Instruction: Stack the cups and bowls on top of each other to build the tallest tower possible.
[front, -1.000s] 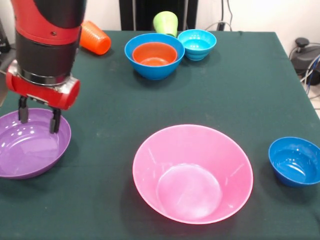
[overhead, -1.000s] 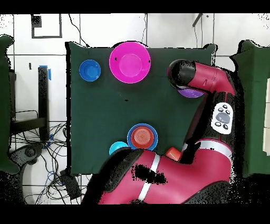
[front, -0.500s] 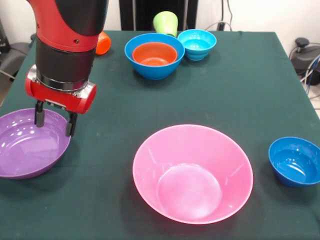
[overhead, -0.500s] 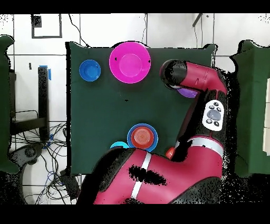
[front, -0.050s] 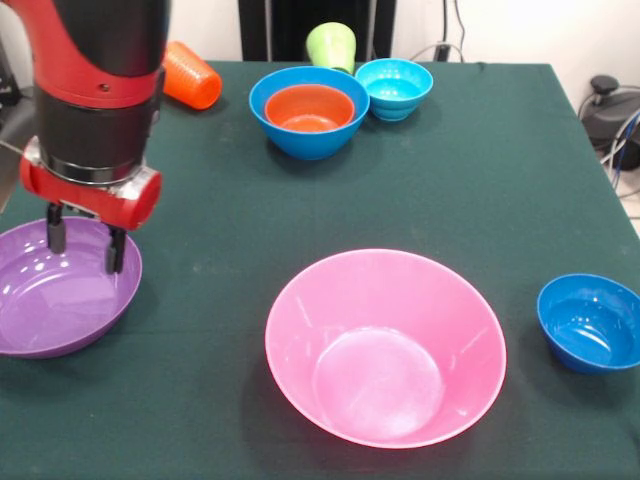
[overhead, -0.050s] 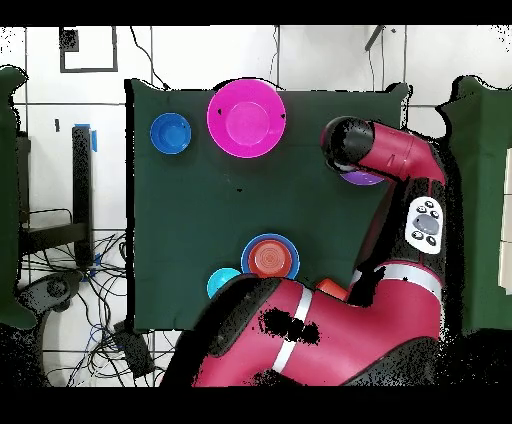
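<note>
Bowls: six are sitting on the green table (front, -0.050s: 480, 170), none yet forming a tall tower.
Purple bowl (front, -0.050s: 45, 305): lying at the front view's left edge, under the gripper.
Gripper (front, -0.050s: 86, 238): hanging over the purple bowl's rim area, its two fingers (front, -0.050s: 115, 250) spread with nothing between them.
Pink bowl (front, -0.050s: 385, 345): sitting near the front view's lower middle, well apart from the purple one.
Dark blue bowl (front, -0.050s: 592, 322): resting by the right edge.
Blue bowl (front, -0.050s: 308, 112): holding the orange bowl (front, -0.050s: 308, 108) nested inside it.
Cyan bowl (front, -0.050s: 394, 87): touching or just beside the blue bowl.
Cups: the orange cup (front, -0.050s: 190, 76) is lying on its side; the green cup (front, -0.050s: 332, 45) is sitting behind the blue bowl.
Arm (overhead, -0.050s: 385, 160): covering most of the purple bowl in the overhead view.
</note>
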